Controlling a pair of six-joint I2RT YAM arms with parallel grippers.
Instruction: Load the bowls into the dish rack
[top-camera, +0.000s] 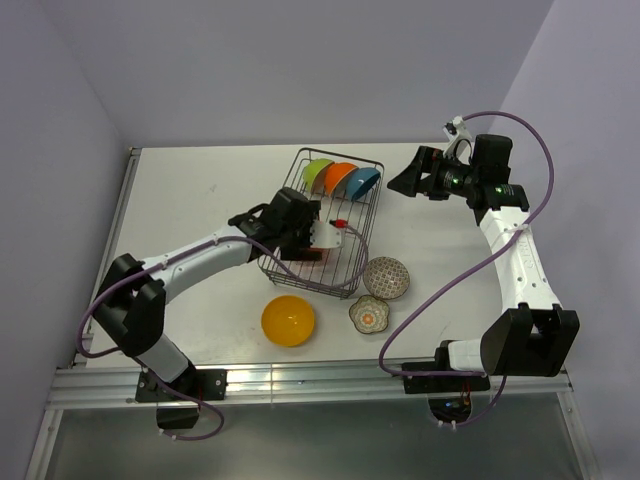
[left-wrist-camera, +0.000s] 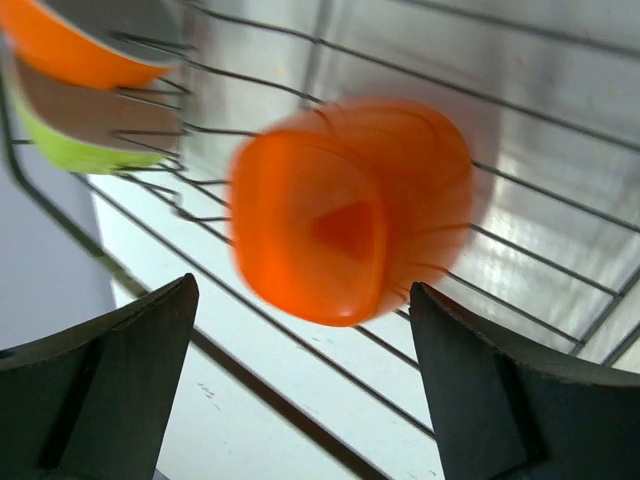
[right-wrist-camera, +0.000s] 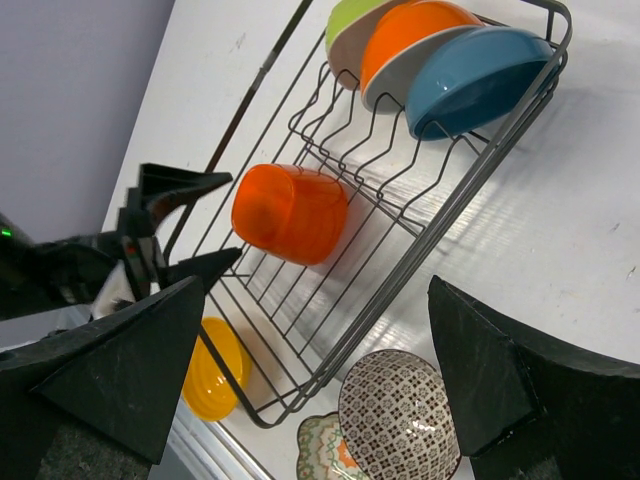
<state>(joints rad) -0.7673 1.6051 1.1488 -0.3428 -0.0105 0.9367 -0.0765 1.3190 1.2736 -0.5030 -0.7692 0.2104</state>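
Observation:
The dark wire dish rack (top-camera: 368, 228) stands mid-table. At its far end a green bowl (right-wrist-camera: 350, 25), an orange bowl (right-wrist-camera: 410, 35) and a blue bowl (right-wrist-camera: 475, 80) stand on edge. Nearer, a red-orange bowl (right-wrist-camera: 290, 212) lies on its side on the rack wires. It looks blurred in the left wrist view (left-wrist-camera: 350, 210). My left gripper (top-camera: 312, 238) hangs open over the rack's near end, its fingers (left-wrist-camera: 110, 390) apart from that bowl. Beyond the rack's far right corner, my right gripper (top-camera: 398, 182) is open and empty above the table.
On the table in front of the rack sit a yellow bowl (top-camera: 288, 320), a grey-brown patterned bowl (top-camera: 386, 277) and a small scalloped floral bowl (top-camera: 369, 314). Walls close in at the back and on both sides.

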